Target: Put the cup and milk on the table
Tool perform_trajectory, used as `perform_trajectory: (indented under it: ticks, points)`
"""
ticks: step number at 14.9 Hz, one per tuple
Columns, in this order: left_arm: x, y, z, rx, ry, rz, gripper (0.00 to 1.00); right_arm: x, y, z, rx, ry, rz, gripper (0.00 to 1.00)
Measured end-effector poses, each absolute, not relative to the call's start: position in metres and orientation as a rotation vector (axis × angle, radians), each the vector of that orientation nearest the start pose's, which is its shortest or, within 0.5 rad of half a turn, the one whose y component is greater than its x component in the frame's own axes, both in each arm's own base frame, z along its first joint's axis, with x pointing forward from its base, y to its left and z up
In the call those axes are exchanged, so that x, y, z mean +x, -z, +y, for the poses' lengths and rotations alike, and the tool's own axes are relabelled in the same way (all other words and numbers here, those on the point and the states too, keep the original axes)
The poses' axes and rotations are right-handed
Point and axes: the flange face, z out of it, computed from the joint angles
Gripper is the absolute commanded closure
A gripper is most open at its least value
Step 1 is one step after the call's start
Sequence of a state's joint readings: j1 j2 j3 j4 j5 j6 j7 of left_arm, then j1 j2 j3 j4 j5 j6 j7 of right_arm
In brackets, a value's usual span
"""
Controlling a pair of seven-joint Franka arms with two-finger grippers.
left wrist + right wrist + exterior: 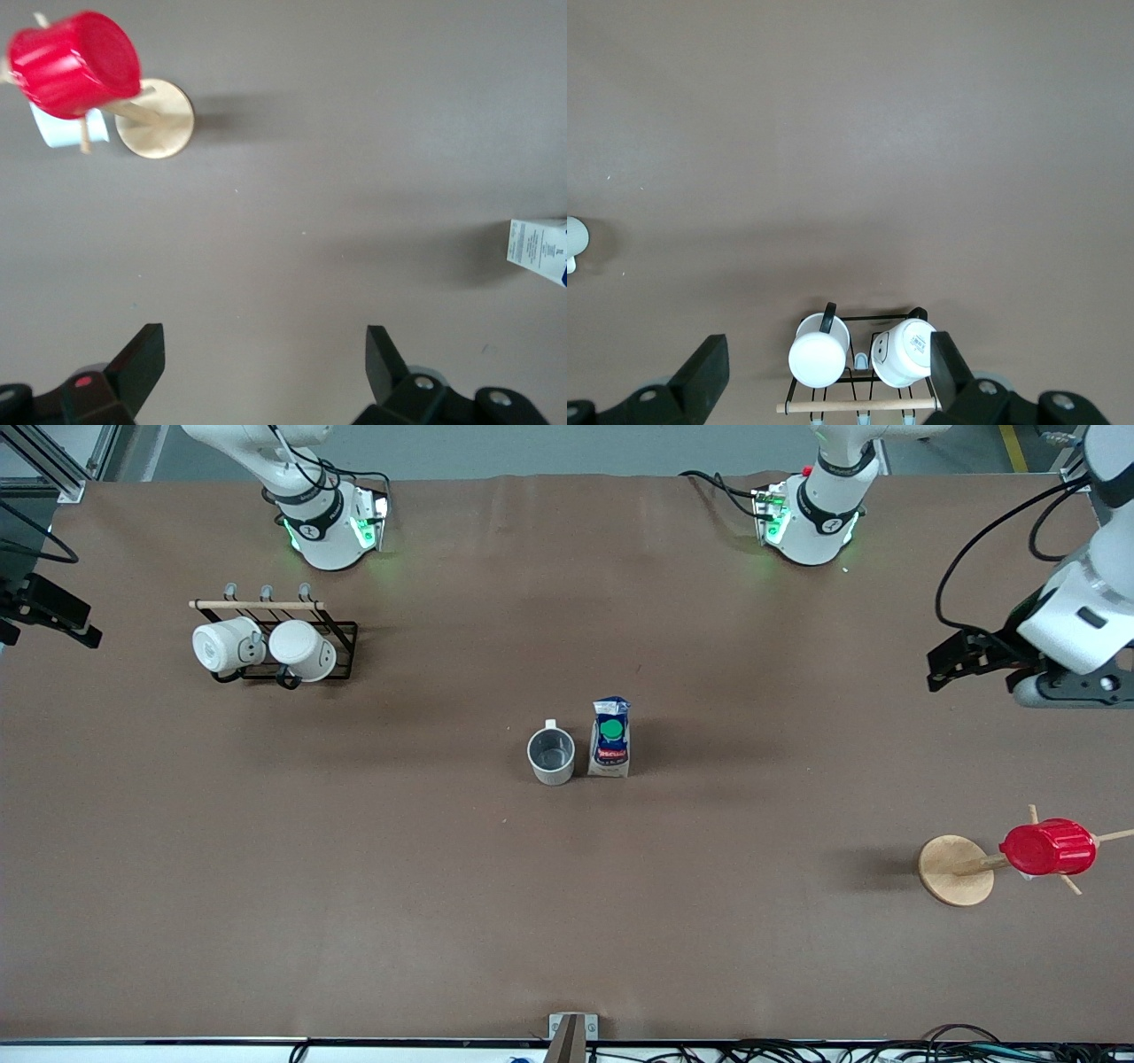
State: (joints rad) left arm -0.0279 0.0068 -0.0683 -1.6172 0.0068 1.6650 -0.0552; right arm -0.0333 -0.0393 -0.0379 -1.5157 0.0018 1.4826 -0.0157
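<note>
The cup [551, 756], off-white with a grey inside, stands upright in the middle of the table [567, 921]. The milk [611, 737] stands upright right beside it, toward the left arm's end. My left gripper [946, 664] hangs open and empty in the air over the left arm's end of the table. In the left wrist view the left gripper [266, 354] holds nothing, and the milk's edge [540, 250] shows. My right gripper [58, 615] is at the right arm's end. In the right wrist view the right gripper [826, 365] is open and empty with the rack and its two white mugs showing between its fingers. The cup's edge [574, 243] shows there.
A black wire rack [341, 651] with two bright white mugs [226, 645] [303, 651] stands near the right arm's base. A red ribbed cup [1048, 847] hangs on a wooden peg stand [952, 870] at the left arm's end, nearer the front camera.
</note>
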Motion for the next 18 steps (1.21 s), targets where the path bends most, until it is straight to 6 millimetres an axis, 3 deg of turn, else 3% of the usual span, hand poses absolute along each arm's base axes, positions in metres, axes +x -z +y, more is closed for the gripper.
perform_trajectory:
  ticks: [4, 6, 18]
  points:
    - [0.558, -0.643, -0.053, -3.138, 0.105, 0.065, 0.0, 0.532, -0.664, -0.039, -3.137, 0.01, 0.088, 0.0]
    - [0.557, -0.648, -0.054, -3.138, 0.106, 0.069, 0.0, 0.532, -0.664, -0.039, -3.137, 0.01, 0.089, 0.0]
    - [0.543, -0.621, -0.089, -3.162, -0.007, 0.086, 0.01, 0.532, -0.664, -0.039, -3.137, 0.01, 0.089, 0.0]
